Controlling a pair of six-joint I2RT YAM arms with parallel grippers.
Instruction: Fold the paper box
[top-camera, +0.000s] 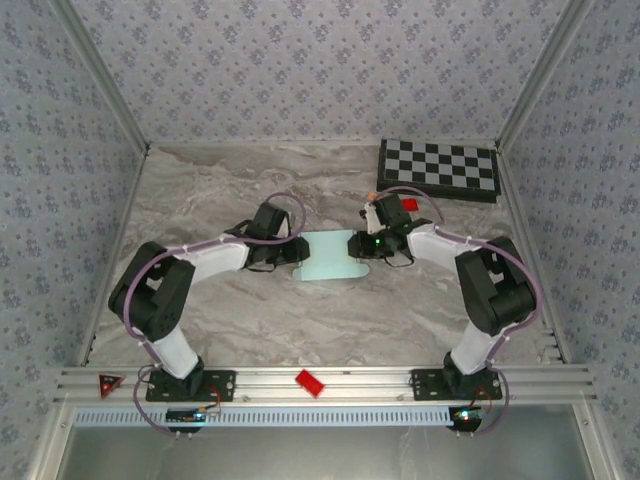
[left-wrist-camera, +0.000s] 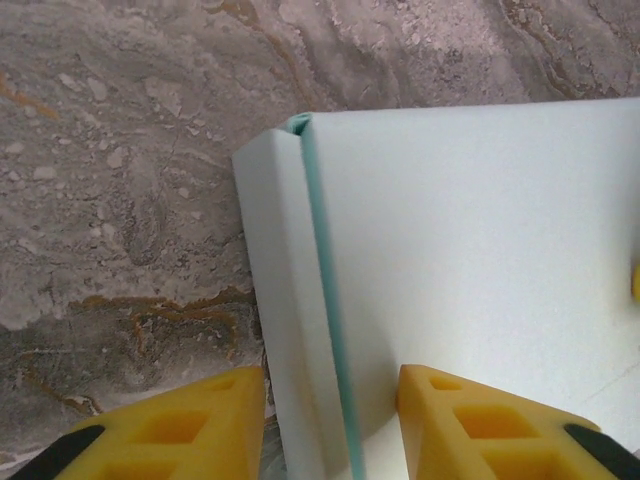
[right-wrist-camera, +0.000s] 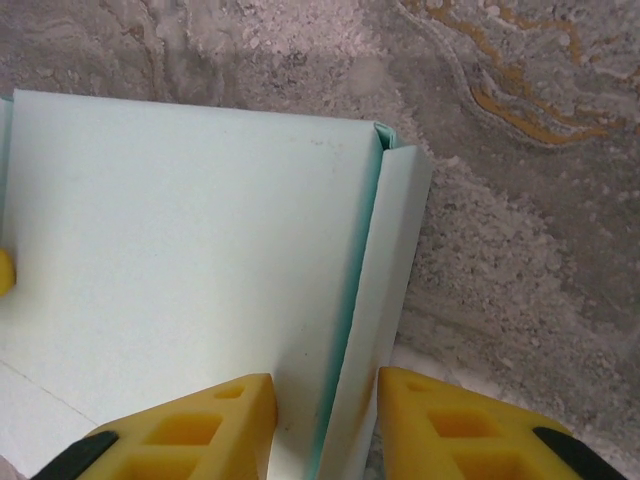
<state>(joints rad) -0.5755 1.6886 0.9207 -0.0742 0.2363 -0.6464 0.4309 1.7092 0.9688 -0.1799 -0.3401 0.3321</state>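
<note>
Mid-bench, slightly right of centre, the paper box (top-camera: 326, 260) lay as a mostly flat sheet, well clear of the checkered board (top-camera: 438, 168) in the far right corner. Left jaws stood apart, straddling the raised left side flap (left-wrist-camera: 285, 300) without touching it. Right jaws were also apart but with a narrower gap, the right side flap (right-wrist-camera: 385, 270) leaning close to the outer finger (right-wrist-camera: 440, 420).

Risks, my read:
- Nothing pinned the sheet down, so uneven closing could drag or rotate it on the bench.
- Both arms pushing inward could buckle the centre panel instead of bending at the scores.
- Thin card could crease off the score line if the jaws bit at an angle.
- Flaps would likely spring flat once released.

Orientation: fold lines ran far-to-near. The long axis looked left-right between the jaws, only marginally. The rounded tab pointed at the near edge.
</note>
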